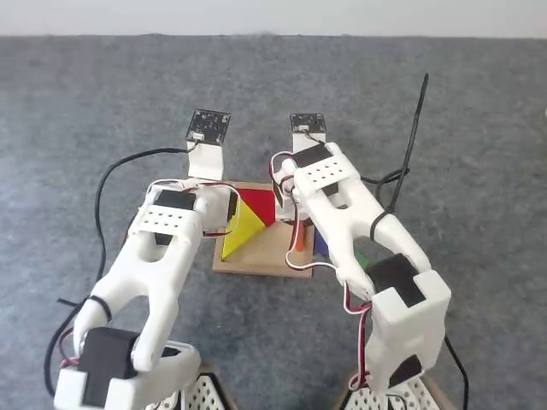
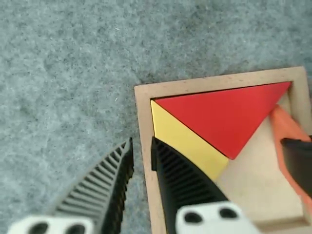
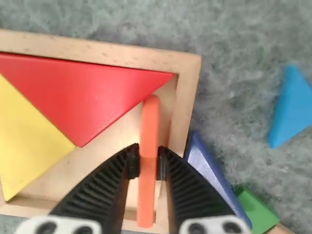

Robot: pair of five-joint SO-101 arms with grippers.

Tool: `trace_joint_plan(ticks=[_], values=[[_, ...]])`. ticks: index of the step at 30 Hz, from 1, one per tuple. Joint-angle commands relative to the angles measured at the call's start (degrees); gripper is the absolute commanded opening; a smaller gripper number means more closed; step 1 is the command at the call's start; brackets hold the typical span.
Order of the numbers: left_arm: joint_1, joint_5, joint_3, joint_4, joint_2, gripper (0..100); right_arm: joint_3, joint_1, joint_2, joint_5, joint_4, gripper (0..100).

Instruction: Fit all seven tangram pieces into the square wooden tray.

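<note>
The square wooden tray [image 1: 261, 260] holds a red triangle [image 3: 83, 92] along its far side and a yellow triangle [image 2: 187, 141] along its left side. My right gripper [image 3: 145, 165] is shut on an orange piece [image 3: 148, 126], held on edge inside the tray by its right wall. My left gripper [image 2: 141, 158] hangs slightly open over the tray's left wall [image 2: 144, 146], one finger over the carpet, one over the yellow triangle. A dark blue piece [image 3: 207, 168], a green piece [image 3: 256, 212] and a light blue triangle [image 3: 290, 105] lie on the carpet right of the tray.
Grey carpet [image 1: 102, 102] covers the whole work surface. Black cables [image 1: 414, 128] trail at the right and left of the arms. The two arms stand close together over the tray.
</note>
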Motion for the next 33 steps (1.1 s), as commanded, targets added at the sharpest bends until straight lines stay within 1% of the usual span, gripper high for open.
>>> trace_joint_plan(ticks=[1, 3, 6, 11, 12, 14, 16, 18, 19, 20, 23, 25, 28, 33], values=[[-0.26, -0.35, -2.59, 0.35, -0.79, 7, -3.25, -1.1, -0.84, -0.35, 0.66, 18.8], [-0.26, -0.35, -2.59, 0.35, -0.79, 7, -4.31, -1.54, -0.84, -0.26, 2.07, 21.3], [-0.35, -0.35, -2.59, 0.35, -0.79, 7, -6.95, -1.63, -1.98, -0.26, 6.2, 21.2], [-0.35, -0.35, -2.42, 0.35, -0.79, 7, -8.35, -0.92, -10.86, -0.18, 14.02, 21.1], [-0.18, -0.35, -2.33, 0.35, -0.79, 7, -8.35, 0.22, -13.58, 0.79, 15.96, 20.4], [0.44, -0.35, -2.24, 0.53, -0.88, 7, -8.18, 4.7, -19.65, 3.69, 19.12, 16.5], [2.11, -0.35, -2.24, 1.41, -1.67, 7, -8.0, 12.35, -24.57, 4.48, 20.26, 10.0], [6.24, -0.35, -2.24, 4.75, -4.22, 7, -6.51, 20.62, -26.51, 4.66, 17.8, 2.4], [9.67, 0.09, -2.33, 6.68, -5.89, 7, -5.1, 24.13, -26.42, 4.66, 15.52, 0.2], [13.45, 1.05, -2.42, 8.35, -7.56, 7, -3.08, 26.59, -25.71, 4.57, 12.97, 1.0], [23.91, 3.34, -2.51, 11.16, -11.52, 9, 4.22, 29.76, -21.67, 4.4, 2.95, 0.7], [28.13, 4.84, -2.95, 11.34, -11.6, 13, 5.71, 29.93, -18.42, 4.48, -0.92, 0.6], [29.36, 8.35, -5.93, 11.34, -7.74, 15, 3.34, 29.93, -15.08, 4.4, -0.48, 0.6], [29.71, 10.11, -13.76, 11.34, 4.31, 15, 0.44, 30.02, -12.26, 4.4, 1.1, 0.6]])
